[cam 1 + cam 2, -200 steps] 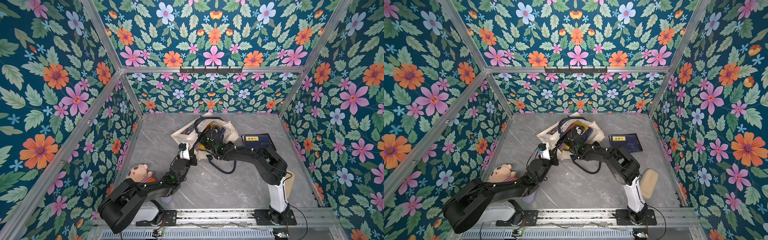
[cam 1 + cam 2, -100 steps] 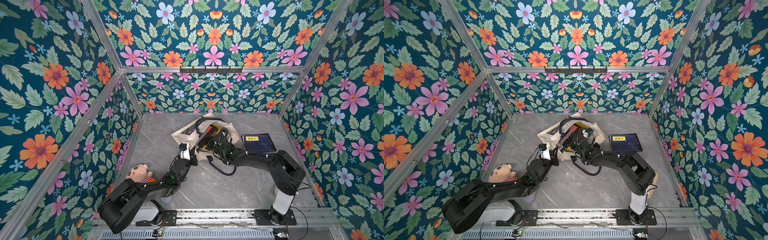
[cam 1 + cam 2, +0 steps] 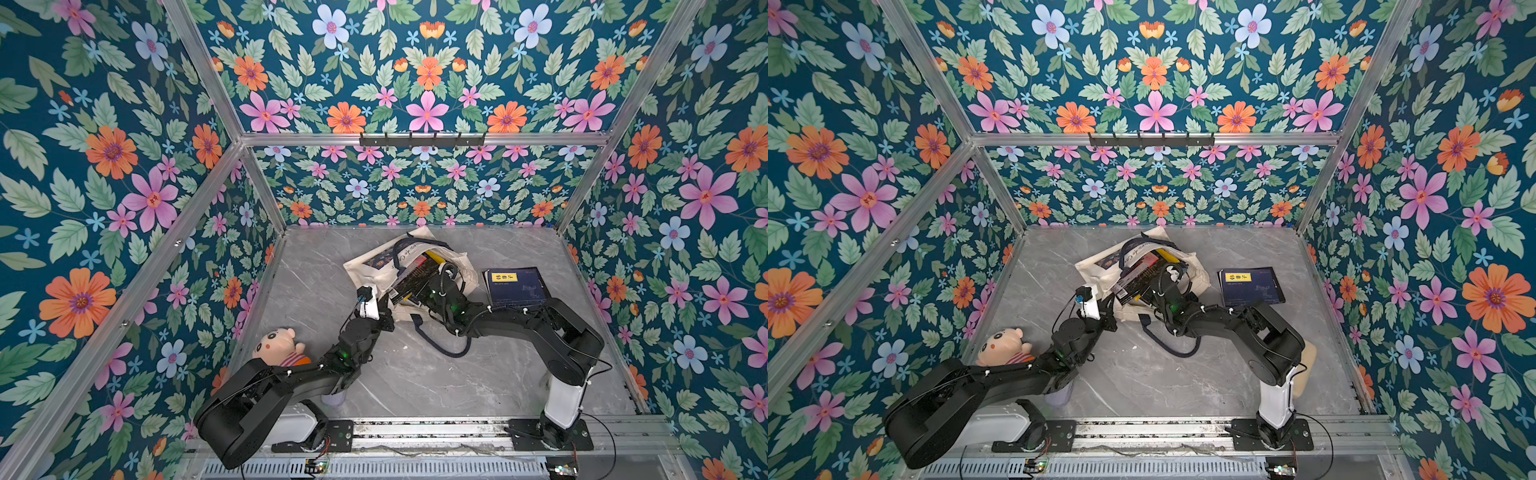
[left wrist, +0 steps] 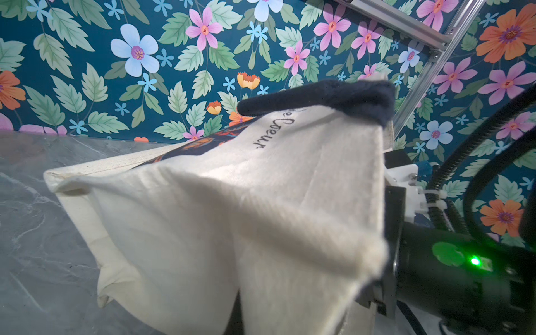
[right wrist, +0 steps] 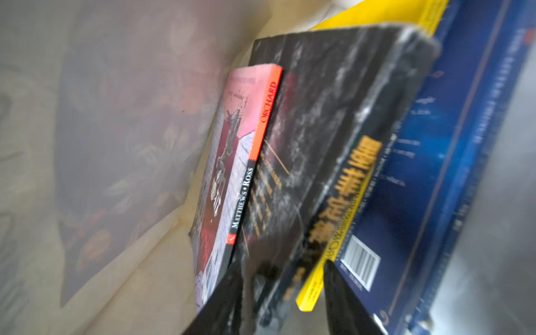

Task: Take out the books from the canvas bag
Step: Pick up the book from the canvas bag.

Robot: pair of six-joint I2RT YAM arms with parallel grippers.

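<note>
The left tool (image 3: 385, 305) is clamping shut on the near rim of the canvas bag (image 3: 370, 266). Inside the bag, the right tool (image 5: 280, 265) is standing partly open astride the edge of the black book (image 5: 333, 116), which is leaning between a red book (image 5: 232, 162) and a yellow book (image 5: 310, 290). 1 navy book (image 3: 515, 286) is lying on the surface (image 3: 415, 374) just beside the bag.

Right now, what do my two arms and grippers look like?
Both are black jointed links. The left arm has a white base housing and a white wrist mount with a blue plug; the right arm has a white lower link. Each carries black cables, white zip ties and a green light. The left gripper and right gripper have black fingers.
</note>
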